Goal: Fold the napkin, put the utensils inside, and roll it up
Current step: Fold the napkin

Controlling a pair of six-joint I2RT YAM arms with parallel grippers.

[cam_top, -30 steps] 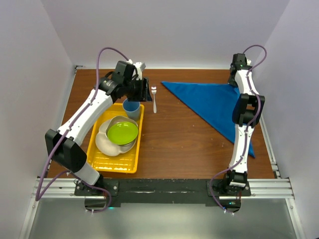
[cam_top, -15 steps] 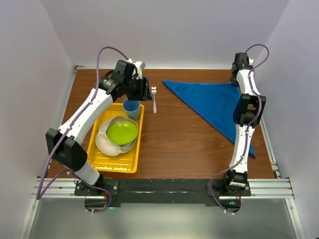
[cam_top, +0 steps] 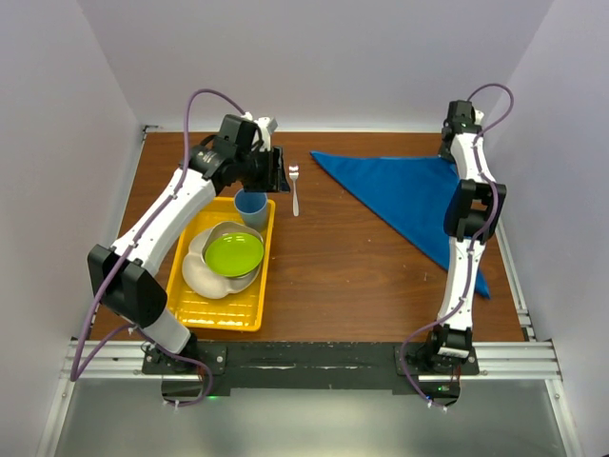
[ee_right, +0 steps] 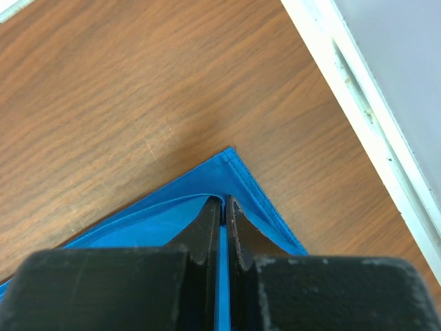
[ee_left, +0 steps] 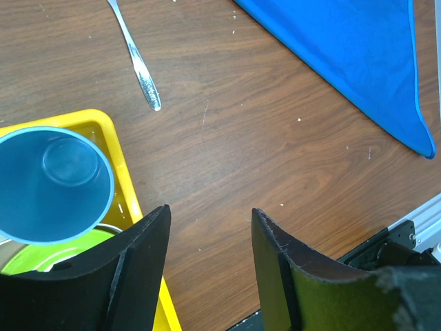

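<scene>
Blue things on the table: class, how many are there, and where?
2. The napkin lies spread at the far right; the cup stands in the yellow tray's far corner. None seems hidden.

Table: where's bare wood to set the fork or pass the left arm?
Widest bare wood: between the yellow tray and the napkin, from the fork to the near rail. Crowded: the tray, full of dishes, and the far right corner, where the right gripper pinches the napkin.
</scene>
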